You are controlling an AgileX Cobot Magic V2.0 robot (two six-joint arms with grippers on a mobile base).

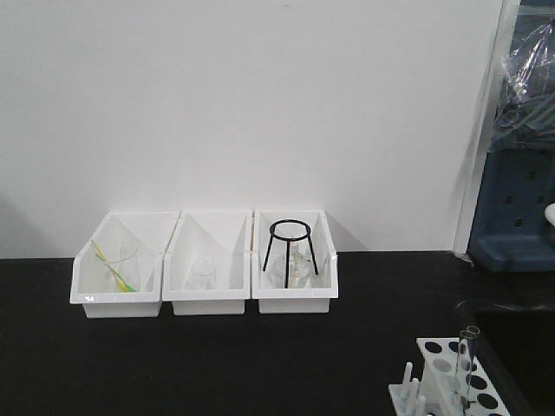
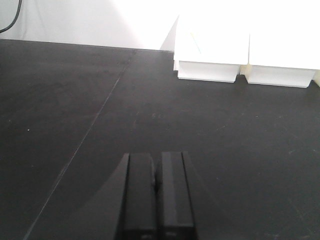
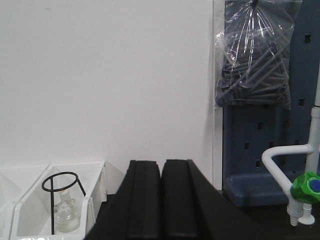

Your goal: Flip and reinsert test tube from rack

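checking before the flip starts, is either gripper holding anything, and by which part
Nothing is held. The left gripper and the right gripper are both shut on nothing; the test tube stands in the rack, untouched.

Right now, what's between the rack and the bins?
Nothing but bare black table lies between the rack and the bins. The front view shows it.

At my near right, on the black table (image 1: 217,364), stands the rack (image 1: 447,379): white, round holes on top, upright pegs on its left, cut off by the frame edge; the test tube (image 1: 466,364) stands in one hole, clear, slim, taller than the rack, tilted slightly right.
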